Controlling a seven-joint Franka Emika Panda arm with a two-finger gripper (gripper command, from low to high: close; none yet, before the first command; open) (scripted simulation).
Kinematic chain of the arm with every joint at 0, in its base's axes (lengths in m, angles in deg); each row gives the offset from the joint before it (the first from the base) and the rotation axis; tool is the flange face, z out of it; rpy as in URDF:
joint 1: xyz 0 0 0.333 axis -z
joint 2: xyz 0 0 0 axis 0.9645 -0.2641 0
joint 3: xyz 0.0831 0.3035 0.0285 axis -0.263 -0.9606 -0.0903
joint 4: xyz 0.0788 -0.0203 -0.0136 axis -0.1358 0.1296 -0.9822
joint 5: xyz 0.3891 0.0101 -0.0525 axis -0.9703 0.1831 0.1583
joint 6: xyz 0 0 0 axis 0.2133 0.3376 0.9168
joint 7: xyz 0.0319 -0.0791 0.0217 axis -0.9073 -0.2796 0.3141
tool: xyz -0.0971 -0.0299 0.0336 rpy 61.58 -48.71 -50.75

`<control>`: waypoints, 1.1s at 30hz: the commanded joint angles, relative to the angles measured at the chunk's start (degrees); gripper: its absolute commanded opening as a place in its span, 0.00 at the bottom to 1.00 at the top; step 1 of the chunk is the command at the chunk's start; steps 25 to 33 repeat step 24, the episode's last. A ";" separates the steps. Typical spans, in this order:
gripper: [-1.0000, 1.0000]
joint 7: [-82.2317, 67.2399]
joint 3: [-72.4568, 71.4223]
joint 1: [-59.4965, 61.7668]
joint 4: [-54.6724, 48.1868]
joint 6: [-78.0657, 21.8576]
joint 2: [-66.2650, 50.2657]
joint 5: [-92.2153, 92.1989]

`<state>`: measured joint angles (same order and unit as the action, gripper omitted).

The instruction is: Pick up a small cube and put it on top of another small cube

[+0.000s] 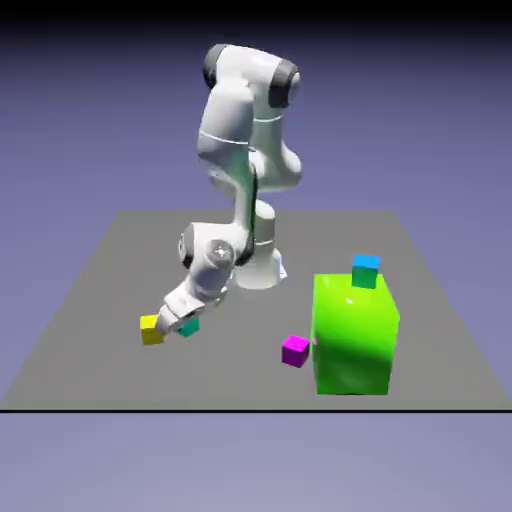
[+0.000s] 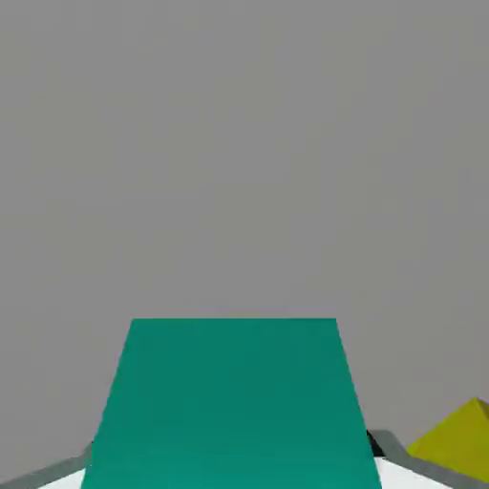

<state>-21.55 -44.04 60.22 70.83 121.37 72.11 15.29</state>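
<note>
Jaws gripping one teal cube (image 2: 229, 406), three other cubes (image 1: 295, 351)

White arm (image 1: 226, 125), rounded segments, dark grey joint caps, small grey fingertips (image 2: 390, 445).

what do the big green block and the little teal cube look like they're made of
The green block looks like glossy plastic: a bright highlight and shading run across it. The teal cube seems matte, perhaps painted or plastic, its face evenly colored without grain.
</note>
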 commanded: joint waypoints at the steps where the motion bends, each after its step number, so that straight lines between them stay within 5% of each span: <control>1: 0.00 -0.33 0.10 -0.51 0.18 -1.93 2.08 -0.20; 13: 0.00 -16.89 8.47 -0.19 -3.44 -9.93 14.58 9.12; 21: 0.00 -14.31 7.68 4.80 -4.72 5.95 -1.77 10.05; 22: 1.00 -14.31 7.68 4.80 -4.72 5.95 -1.77 10.05; 33: 1.00 -14.63 7.78 4.17 -4.56 3.94 0.30 9.93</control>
